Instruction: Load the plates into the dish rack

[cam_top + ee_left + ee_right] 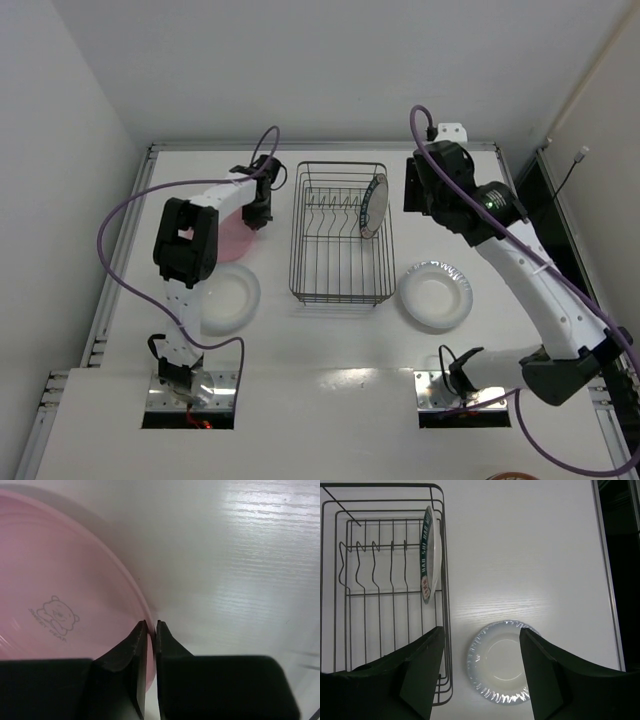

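Observation:
The dark wire dish rack (pixel 340 290) stands mid-table, also in the right wrist view (pixel 385 502). The teal-rimmed plate (pixel 374 205) stands on edge at its right end (pixel 429 555). The pink plate (pixel 234 238) lies left of the rack; my left gripper (pixel 259 213) is shut on its rim (pixel 150 625), the plate (pixel 55 580) filling the left half of the left wrist view. One whitish plate (pixel 228 298) lies near left. The other whitish plate (pixel 435 295) lies right of the rack, below my right gripper (pixel 481 635), which is open and empty, high above the table (pixel 425 190).
The table's raised edge (pixel 320 147) runs along the back. A dark strip (pixel 545 200) borders the table's right side. Purple cables loop from both arms.

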Motion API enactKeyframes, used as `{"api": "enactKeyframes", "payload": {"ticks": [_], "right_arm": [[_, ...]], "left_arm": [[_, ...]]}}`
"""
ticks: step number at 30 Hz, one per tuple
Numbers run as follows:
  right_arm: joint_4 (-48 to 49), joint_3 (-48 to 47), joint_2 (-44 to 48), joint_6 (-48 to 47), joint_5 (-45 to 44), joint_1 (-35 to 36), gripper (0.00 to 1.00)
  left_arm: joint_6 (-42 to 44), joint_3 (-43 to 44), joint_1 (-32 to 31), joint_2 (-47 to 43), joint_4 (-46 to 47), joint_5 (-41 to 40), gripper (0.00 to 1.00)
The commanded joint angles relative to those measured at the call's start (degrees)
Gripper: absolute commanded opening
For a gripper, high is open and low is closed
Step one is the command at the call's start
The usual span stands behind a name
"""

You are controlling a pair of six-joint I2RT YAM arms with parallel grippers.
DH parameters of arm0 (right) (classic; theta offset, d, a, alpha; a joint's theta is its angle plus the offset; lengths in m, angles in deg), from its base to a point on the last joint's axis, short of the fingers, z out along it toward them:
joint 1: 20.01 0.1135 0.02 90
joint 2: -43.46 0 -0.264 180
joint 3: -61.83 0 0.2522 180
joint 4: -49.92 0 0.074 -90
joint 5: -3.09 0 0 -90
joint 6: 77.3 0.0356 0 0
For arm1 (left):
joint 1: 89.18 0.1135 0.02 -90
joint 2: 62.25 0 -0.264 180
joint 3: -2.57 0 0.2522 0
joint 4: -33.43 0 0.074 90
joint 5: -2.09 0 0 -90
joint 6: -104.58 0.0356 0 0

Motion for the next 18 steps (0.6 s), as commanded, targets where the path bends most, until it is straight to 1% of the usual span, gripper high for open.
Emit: {"api": "enactKeyframes", "payload": {"ticks": [1,3,4,7,8,9,10,11,12,17,18], "right_arm": [[-0.7,-1.4,2.8,-0.9,-1.0,-0.4,0.59],[-1.4,-0.8,4.5,-0.9,-1.7,-0.4,0.59],[-1.4,-0.3,5.1,-1.5,-2.2,-0.4,0.59],[-1.4,3.8,8.4,-1.5,-2.2,-0.4,0.59],[-1.4,6.6,9.4,-0.8,-2.2,-0.4,0.59],[-0.4,8.3,10.5,-0.8,-2.2,-0.4,0.59],[0.1,10.0,13.0,-0.2,-2.2,-0.4,0.59],[0.7,13.2,14.2,-0.2,-2.2,-0.4,0.59],[1.2,14.6,15.2,0.4,-2.2,-0.4,0.59],[0.6,22.1,19.7,2.2,-2.2,-0.4,0.61],[0.6,23.3,21.3,2.2,-2.2,-0.4,0.61]], "left_arm": [[0.2,3.0,0.2,-0.9,0.7,2.4,0.0],[-0.4,3.0,0.2,-3.1,1.3,1.8,0.0],[-0.4,3.0,0.2,-5.7,1.3,-0.8,0.0],[-1.6,6.4,2.3,-9.2,0.7,-1.5,0.0],[-1.6,5.7,3.1,-12.9,2.0,0.6,0.0],[-1.6,4.7,5.0,-15.2,3.6,2.8,0.0],[-3.1,4.0,6.1,-17.4,4.8,7.0,0.0],[-3.7,3.5,7.1,-19.5,6.8,9.0,0.0],[-3.7,2.5,8.4,-23.7,8.1,10.8,0.0],[-5.9,4.3,9.4,-32.6,11.1,19.1,0.0],[-6.8,3.7,9.4,-34.0,14.6,25.3,0.0]]}}
